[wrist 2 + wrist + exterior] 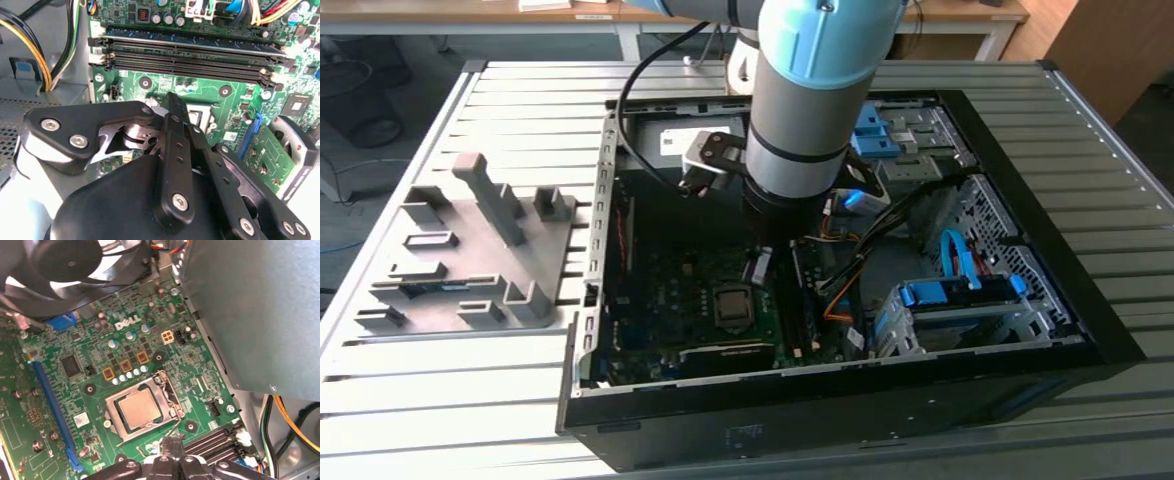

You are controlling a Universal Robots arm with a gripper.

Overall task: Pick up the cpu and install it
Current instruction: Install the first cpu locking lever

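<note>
Chip seated, claw hovering over the computer's main board

The cpu [141, 409] lies flat in its socket frame [165, 390] on the green board [55, 405], so the placing looks done; whether the thin latch lever [175, 429] at the socket's five o'clock corner is locked cannot be told. The claw [172, 445] sits just past the socket toward the memory slots [212, 442], its fingertips drawn close together with nothing between them. In the exterior view the arm [807, 110] reaches down into the open case [1067, 330] on the slatted worktop [520, 100], the socket at about seven o'clock of its wrist.
</note>
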